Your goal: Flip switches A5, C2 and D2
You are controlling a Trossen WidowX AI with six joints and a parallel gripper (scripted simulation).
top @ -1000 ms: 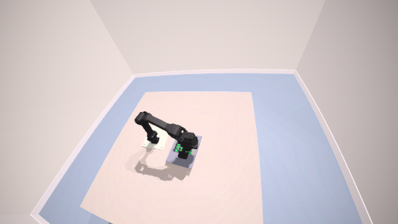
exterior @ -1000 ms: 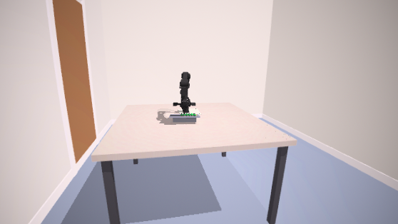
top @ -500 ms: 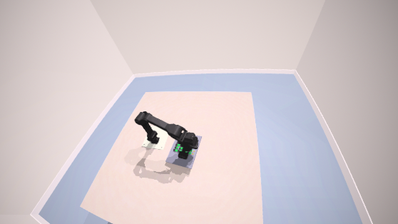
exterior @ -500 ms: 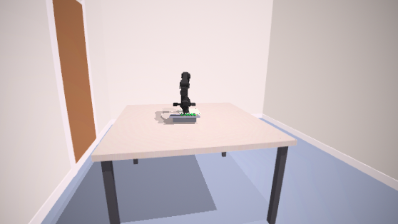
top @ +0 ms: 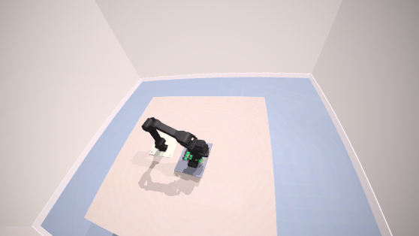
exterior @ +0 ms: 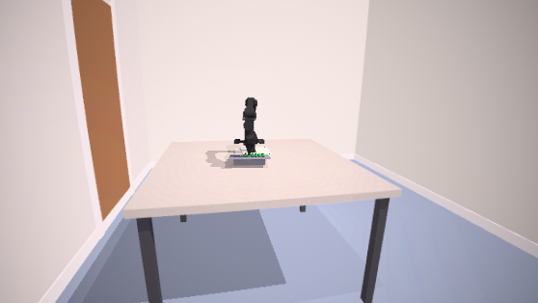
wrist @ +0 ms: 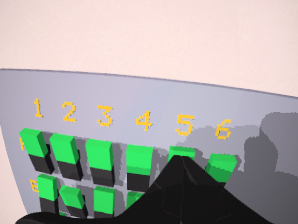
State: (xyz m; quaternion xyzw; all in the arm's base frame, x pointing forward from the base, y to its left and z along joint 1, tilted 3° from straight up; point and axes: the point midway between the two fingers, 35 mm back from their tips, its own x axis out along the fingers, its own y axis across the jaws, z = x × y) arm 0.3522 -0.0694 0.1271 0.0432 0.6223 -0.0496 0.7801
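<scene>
The grey switch panel (top: 183, 168) (exterior: 249, 162) (wrist: 80, 90) lies in front of the arm's base. In the wrist view its printed columns 1 to 6 and row A show. My gripper (exterior: 252, 152) (wrist: 179, 162) is shut and empty, pointing down. In the wrist view its tips overlap the A5 switch (wrist: 183, 150), under the printed 5. Only the green far part of A5 shows; the rest is hidden behind the fingers. Whether the tips touch it, I cannot tell. C2 and D2 are not visible in the wrist view, and too small or hidden in the top and exterior views.
The A4 switch (wrist: 139, 159) stands just left of the fingers and the A6 switch (wrist: 221, 165) just right. Switches A1 (wrist: 34, 142), A2 (wrist: 65, 147) and A3 (wrist: 100, 152) are farther left. Part of row B, with B1 (wrist: 47, 187), shows nearer, partly covered by the gripper.
</scene>
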